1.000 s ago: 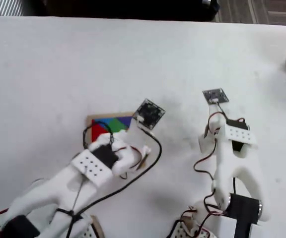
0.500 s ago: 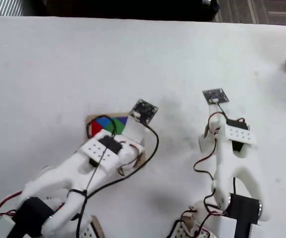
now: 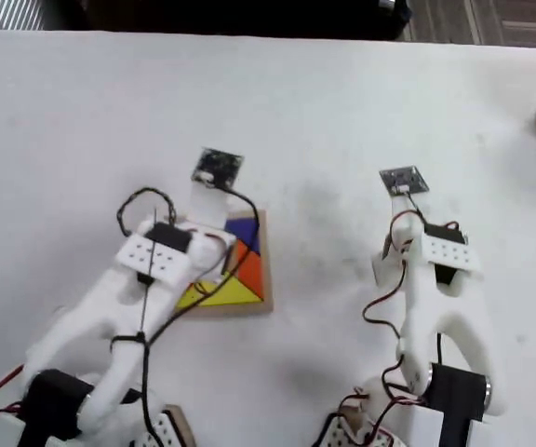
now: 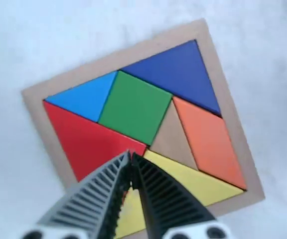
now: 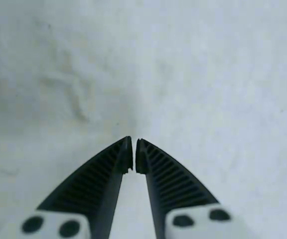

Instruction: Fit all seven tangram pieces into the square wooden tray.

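Left fingers (image 4: 153, 194) (pressed together) hover over the red piece (image 4: 83, 139) in the tray (image 4: 34, 94); right fingers (image 5: 103, 174), also closed, above table (image 5: 208, 59).

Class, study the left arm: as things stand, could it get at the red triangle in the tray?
Probably yes. The left gripper hangs over the tray, its shut fingers pointing at the red triangle's edge, with nothing between them. The piece lies flush, though, so gripping it may be hard.

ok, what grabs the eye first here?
The square wooden tray stands out in the left wrist view. It is nearly full of coloured tangram pieces, with one wood-coloured triangular gap between the green square and orange parallelogram. The left end effector, shut, hangs over the red triangle at its edge.
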Motion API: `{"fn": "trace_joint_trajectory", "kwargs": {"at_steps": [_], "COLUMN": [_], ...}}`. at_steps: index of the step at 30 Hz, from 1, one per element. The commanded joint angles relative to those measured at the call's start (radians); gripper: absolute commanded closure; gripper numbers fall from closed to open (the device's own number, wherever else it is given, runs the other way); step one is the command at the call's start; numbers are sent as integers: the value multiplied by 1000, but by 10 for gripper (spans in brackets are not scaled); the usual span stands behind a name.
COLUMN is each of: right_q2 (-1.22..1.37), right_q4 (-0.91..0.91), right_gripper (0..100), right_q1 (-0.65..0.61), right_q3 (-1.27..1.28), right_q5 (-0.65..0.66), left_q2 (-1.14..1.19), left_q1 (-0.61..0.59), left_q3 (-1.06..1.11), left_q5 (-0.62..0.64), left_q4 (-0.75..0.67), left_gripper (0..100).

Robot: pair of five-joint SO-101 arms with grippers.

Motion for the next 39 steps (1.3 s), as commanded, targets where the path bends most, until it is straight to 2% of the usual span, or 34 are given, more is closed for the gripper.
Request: {"fn": "trace_joint_trajectory", "kwargs": {"at_steps": [1, 4, 10, 15, 23, 32, 37, 39], "right_q2": [-45, -71, -271, -536, -929, -1305, -1521, -1596], "right_q4": [-18, -18, -99, -174, -166, 108, 269, 306], "right_gripper": [981, 981, 981, 981, 978, 978, 981, 980], "right_q1": [-2, -31, -82, -116, -191, -248, -242, -239], "right_q3": [-5, 2, 167, 354, 592, 727, 799, 832], "right_q5": [-14, -64, -68, -61, 29, 41, 41, 41], "left_q2": [-99, -223, -487, -694, -1013, -1382, -1524, -1532], "left_q1": [-82, -151, -237, -329, -450, -559, -595, -595], "left_q3": [-37, 26, 212, 388, 620, 855, 848, 847], "left_q5": [8, 6, -137, -138, -141, -141, -141, -141], "left_q4": [14, 5, -20, -72, -66, -54, 163, 203], "left_gripper": [976, 976, 976, 976, 976, 975, 974, 974]}}
